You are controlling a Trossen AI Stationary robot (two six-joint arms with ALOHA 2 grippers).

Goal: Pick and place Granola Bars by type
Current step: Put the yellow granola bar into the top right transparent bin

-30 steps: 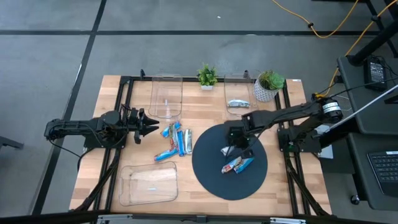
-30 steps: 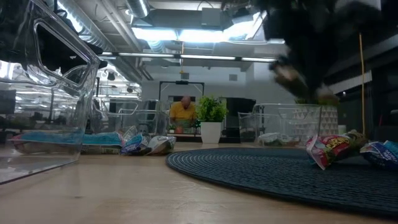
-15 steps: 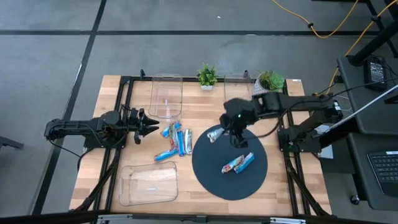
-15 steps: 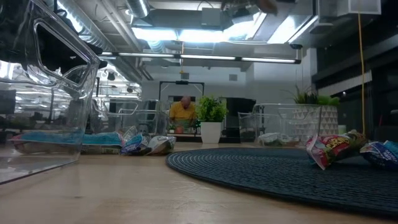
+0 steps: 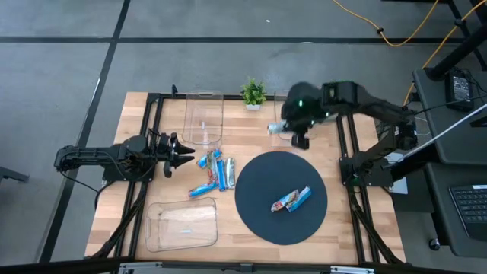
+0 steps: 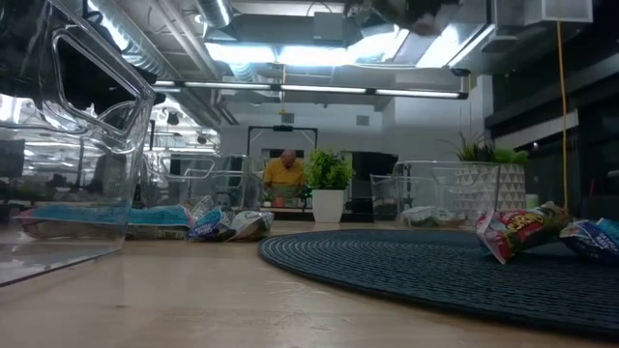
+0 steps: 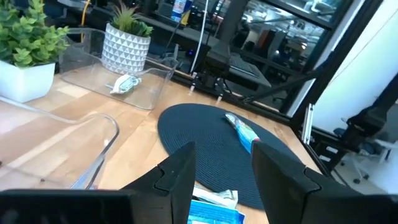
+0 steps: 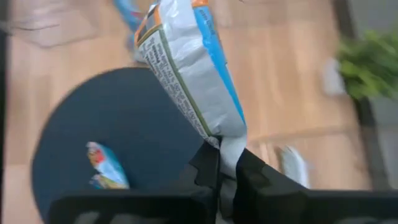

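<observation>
The left gripper (image 5: 183, 151) sits near the table's (image 5: 251, 137) left edge, just where it was half a second ago, its jaws spread with nothing between them; the left wrist view shows the gap between its fingers (image 7: 177, 177). Just right of it, a loose cluster of bars (image 5: 214, 169), mostly blue with some silver-white, lies on the wood between the left edge and the round dark mat (image 5: 262, 205); none of these have shifted. A clear tray (image 5: 183, 225) rests near the front left corner and another tray (image 5: 202, 116) stands at the back edge, left of a small plant (image 5: 253, 92).

On the mat two bars lie touching, a red one (image 5: 284, 202) and a blue one (image 5: 301, 196), unchanged. In the low view the red wrapper (image 6: 513, 230) bears yellow lettering too small to read.

What differs: the right gripper (image 5: 283, 128) has swung from above the mat's back left rim to the back right tray (image 5: 293, 122), beside the potted plant (image 5: 332, 97) at the back right corner. Its jaws pinch a silver-white bar (image 8: 186, 68) with a blue stripe by one end; the print on it is blurred. In the left wrist view another silver bar (image 7: 126, 83) lies inside that tray.
</observation>
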